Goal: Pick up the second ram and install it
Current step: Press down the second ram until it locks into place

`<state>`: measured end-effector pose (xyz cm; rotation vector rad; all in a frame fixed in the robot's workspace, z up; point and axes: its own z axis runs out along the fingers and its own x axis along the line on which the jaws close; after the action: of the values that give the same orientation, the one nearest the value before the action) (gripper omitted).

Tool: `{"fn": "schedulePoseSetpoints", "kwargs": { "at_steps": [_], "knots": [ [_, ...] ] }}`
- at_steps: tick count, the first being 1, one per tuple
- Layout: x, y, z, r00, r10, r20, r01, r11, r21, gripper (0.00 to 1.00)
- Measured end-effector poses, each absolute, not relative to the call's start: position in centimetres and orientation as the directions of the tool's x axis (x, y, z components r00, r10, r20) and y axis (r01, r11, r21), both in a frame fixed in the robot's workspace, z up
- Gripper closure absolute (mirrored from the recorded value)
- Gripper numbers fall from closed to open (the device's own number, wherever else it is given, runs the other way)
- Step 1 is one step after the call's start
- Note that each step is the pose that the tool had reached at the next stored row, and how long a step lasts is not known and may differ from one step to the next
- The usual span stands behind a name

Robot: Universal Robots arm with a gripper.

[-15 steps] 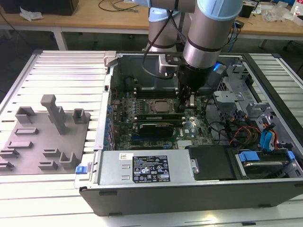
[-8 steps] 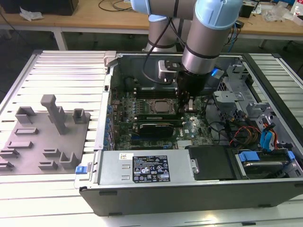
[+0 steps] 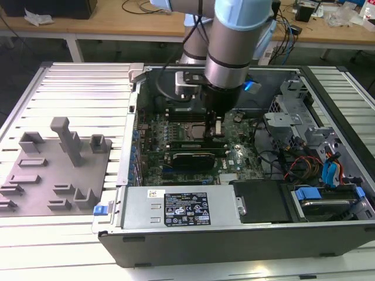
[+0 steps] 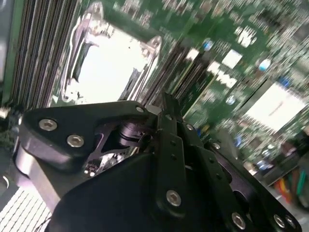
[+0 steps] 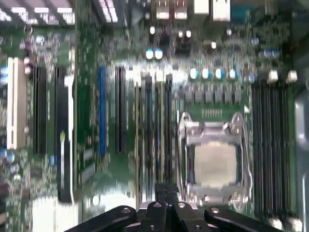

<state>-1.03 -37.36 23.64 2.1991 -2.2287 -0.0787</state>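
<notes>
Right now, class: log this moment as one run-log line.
hand: low inside open computer case | over motherboard, beside CPU socket | ram: in motherboard slots | fixture tray: outside case

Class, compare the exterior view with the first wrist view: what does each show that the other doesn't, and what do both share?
Exterior view alone: the open computer case on a slatted table, the grey holder block, the power supply and the arm reaching into the case.

First wrist view alone: the blue slot and a white slot up close.

Both: the green motherboard, the processor socket and the pincer.
</notes>
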Motion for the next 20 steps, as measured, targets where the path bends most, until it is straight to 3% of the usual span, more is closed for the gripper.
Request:
{"fn": "schedulePoseSetpoints", "kwargs": {
  "at_steps": [8, 20],
  "knots": [
    [-6.9, -37.4, 22.8, -0.014, -0.999, -0.029, -0.999, 0.013, 0.039, 0.89],
    [-4.9, -37.4, 23.4, -0.014, -0.999, -0.032, -0.999, 0.013, 0.044, 0.89]
  ]
}}
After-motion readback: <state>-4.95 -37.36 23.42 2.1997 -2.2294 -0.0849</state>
